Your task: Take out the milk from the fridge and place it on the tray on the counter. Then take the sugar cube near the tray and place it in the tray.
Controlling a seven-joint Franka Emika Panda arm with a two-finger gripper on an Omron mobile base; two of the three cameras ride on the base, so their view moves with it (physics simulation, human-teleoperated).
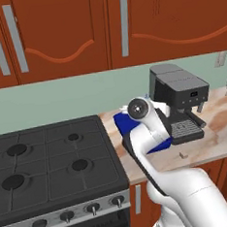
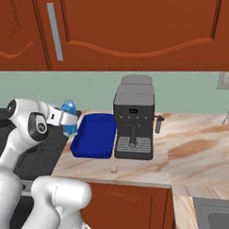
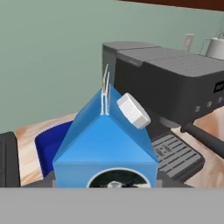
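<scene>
The white arm rises from the lower right and leans over the dark blue tray on the counter; a grey coffee machine stands just right of the tray; a tiny sugar cube lies before it; the black stove sits left.

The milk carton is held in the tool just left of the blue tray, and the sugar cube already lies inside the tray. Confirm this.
Not quite. The sugar cube lies on the counter in front of the tray, as the right base view shows. The milk carton is indeed held in the tool.
</scene>
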